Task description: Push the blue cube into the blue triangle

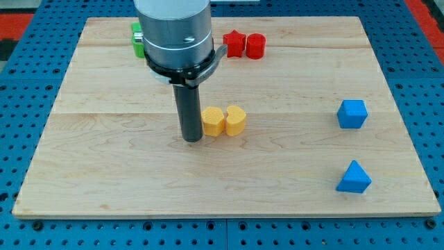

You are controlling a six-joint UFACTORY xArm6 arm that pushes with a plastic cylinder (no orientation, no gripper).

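The blue cube [352, 114] sits on the wooden board [104, 167] at the view's right. The blue triangle [354, 177] lies below it, nearer the view's bottom, with a gap between them. My tip [192, 139] rests on the board near the middle, far to the left of both blue blocks. It stands right beside the left yellow block [213, 121], touching or nearly touching it.
A second yellow block [236, 120] sits against the first. A red star [234, 44] and a red cylinder [256, 46] sit at the view's top. A green block [137, 39] is partly hidden behind the arm's body at the top left.
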